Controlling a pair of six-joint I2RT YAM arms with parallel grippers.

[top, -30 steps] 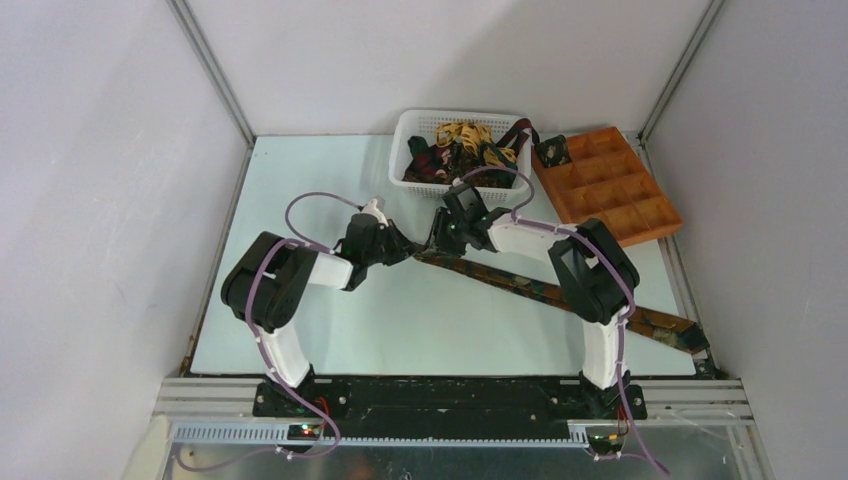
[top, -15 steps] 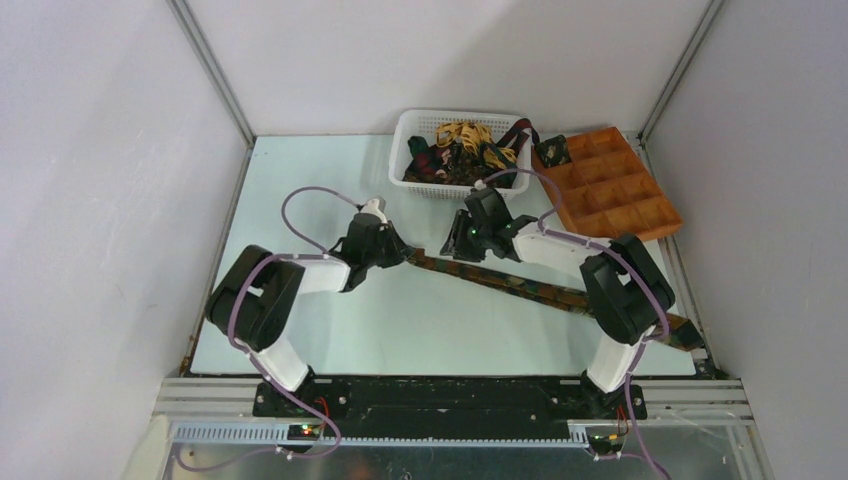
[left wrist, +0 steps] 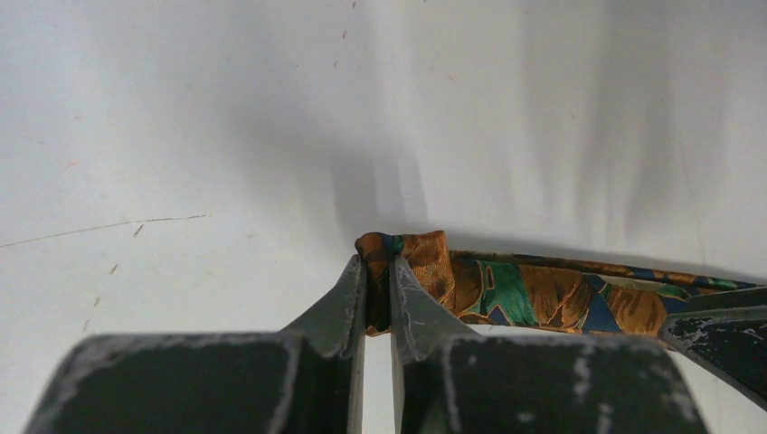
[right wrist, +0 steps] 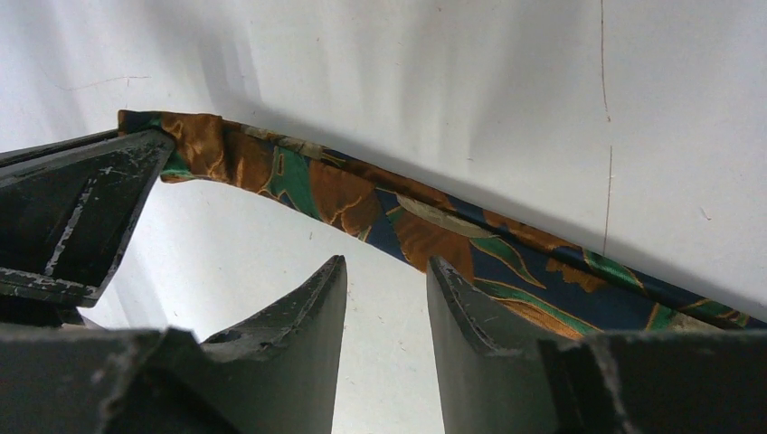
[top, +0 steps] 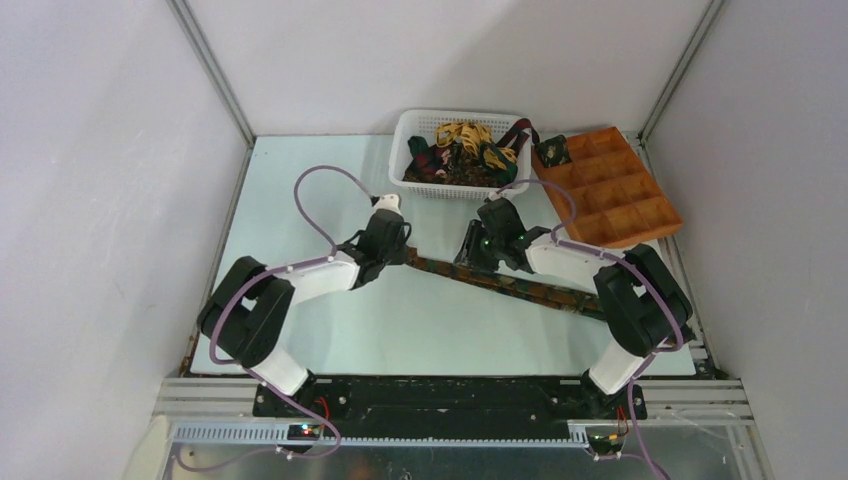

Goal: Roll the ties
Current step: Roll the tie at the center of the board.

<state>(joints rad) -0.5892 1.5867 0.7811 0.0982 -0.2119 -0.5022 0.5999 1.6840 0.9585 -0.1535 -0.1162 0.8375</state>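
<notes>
A long tie patterned in green, brown and orange lies diagonally on the table, from the middle toward the right. My left gripper is shut on its narrow left end, which is folded between the jaws in the left wrist view. My right gripper is open and empty, just beside the tie a short way right of that end. In the right wrist view the tie passes just beyond the fingertips. The tie's right end is hidden under my right arm.
A white plastic basket at the back holds several tangled ties, yellow and dark. An orange-brown compartment tray stands to its right, with a small dark coil in its far left compartment. Grey walls close in both sides.
My right gripper has moved right along the tie, away from the left gripper. The left wrist has shifted slightly right. The right elbow now covers the tie's right end.
</notes>
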